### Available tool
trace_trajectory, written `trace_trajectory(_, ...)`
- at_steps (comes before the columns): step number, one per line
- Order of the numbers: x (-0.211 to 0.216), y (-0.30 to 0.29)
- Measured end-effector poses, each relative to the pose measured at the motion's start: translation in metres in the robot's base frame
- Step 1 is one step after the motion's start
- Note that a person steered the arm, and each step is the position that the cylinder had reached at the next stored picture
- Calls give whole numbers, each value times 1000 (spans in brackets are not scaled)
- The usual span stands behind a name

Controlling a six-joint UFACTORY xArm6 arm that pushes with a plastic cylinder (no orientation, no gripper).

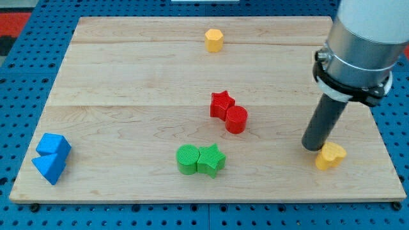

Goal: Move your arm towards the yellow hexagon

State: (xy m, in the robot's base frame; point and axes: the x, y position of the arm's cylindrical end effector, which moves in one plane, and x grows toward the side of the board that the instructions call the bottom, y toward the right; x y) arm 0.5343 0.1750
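Note:
The yellow hexagon (213,39) sits near the view's top, a little right of centre, on the wooden board (128,83). My tip (313,146) is at the view's lower right, far below and to the right of the hexagon. It stands just left of a yellow heart-shaped block (330,156), close to it or touching it.
A red star (221,103) and a red cylinder (236,119) touch near the middle. A green cylinder (188,159) and a green star (211,160) touch below them. Two blue blocks, a cube-like one (54,146) and a triangle (50,168), sit at the lower left corner.

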Motion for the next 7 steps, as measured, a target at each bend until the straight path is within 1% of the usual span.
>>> trace_trajectory(1, 5, 4)
trace_trajectory(2, -3, 4)
trace_trajectory(3, -62, 4)
trace_trajectory(4, -127, -23)
trace_trajectory(6, -281, -91)
trace_trajectory(7, -315, -159)
